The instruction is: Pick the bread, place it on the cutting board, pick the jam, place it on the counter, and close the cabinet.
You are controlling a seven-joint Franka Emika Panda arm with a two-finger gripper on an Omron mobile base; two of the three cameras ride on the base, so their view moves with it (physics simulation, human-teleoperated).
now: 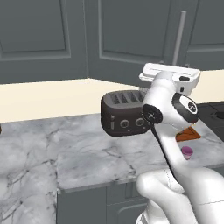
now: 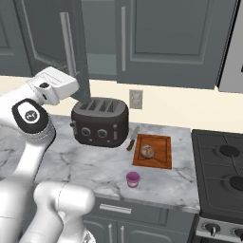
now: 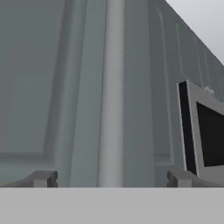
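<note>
With the mottled brown bread lump [image 2: 147, 152] on the reddish wooden cutting board [image 2: 161, 162] and the pink jam cup [image 2: 133, 179] on the marble tabletop [image 2: 85, 163], the spread hand [image 3: 111, 179] faces the open dark grey cabinet door's pale bar handle [image 3: 110, 92], apparently to push it shut.

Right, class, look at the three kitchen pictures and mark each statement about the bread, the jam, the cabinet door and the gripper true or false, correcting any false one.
1. The bread lies on the cutting board. True.
2. The jam stands on top of the toaster. False: it stands on the counter, in front of the toaster near the counter's front edge.
3. The cabinet door is fully shut. False: it stands swung open.
4. The gripper is open, its fingertips either side of the door's handle. True.
5. The cutting board sits left of the toaster in the right base view. False: it sits to the right, toward the stove.
</note>
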